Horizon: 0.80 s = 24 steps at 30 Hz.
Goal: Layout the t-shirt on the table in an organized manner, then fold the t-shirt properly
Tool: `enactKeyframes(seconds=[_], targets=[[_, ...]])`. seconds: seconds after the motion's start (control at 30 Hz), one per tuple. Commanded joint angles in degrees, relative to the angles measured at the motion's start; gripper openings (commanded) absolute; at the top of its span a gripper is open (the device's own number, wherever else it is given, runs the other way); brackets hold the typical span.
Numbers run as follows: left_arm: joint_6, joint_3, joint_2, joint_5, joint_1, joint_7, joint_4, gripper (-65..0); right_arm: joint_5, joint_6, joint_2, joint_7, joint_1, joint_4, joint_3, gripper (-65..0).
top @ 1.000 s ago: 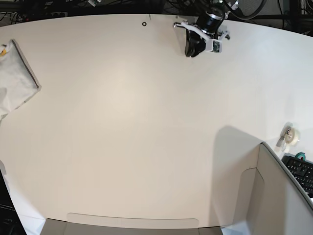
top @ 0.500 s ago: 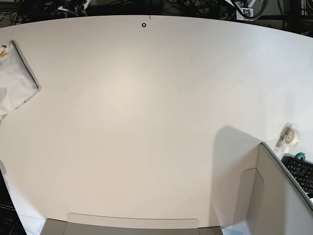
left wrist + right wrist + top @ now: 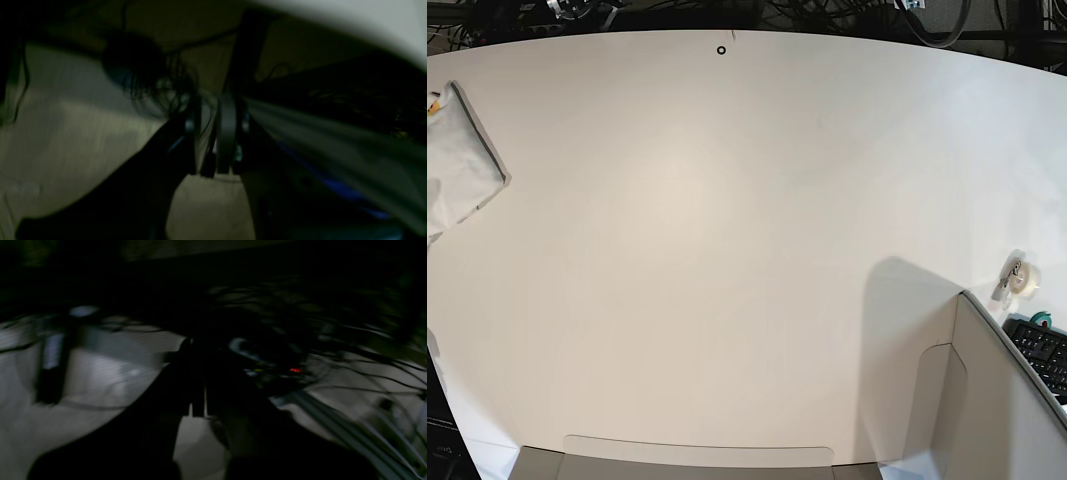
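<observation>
t-shirt (image 3: 457, 165) at table (image 3: 727, 250) edge, print unreadable

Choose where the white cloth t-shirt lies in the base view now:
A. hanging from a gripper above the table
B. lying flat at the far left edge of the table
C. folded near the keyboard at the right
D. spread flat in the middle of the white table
B: the white cloth t-shirt lies flat at the left edge of the smooth white table, with no gripper over it.
</observation>
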Motion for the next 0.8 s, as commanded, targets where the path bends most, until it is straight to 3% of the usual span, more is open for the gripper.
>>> enactKeyframes(seconds=[0.0,0.23,0.77], targets=[[-0.2,0.1,0.1,-0.1,-0.8,-1.6,-2.3,-58.0,0.0,0.2,0.1,0.6,-0.2,0.2,0.0,-65.0],[-0.2,0.1,0.1,-0.1,-11.4,-5.6,-23.1,-58.0,-0.1,0.2,-0.4,0.6,0.0,0.2,0.0,-65.0],[-0.2,0.1,0.2,-0.1,-32.2,-6.7,-53.5,-58.0,-0.1,0.3,-0.6,0.5,3.7,-4.8,-0.1,-65.0]])
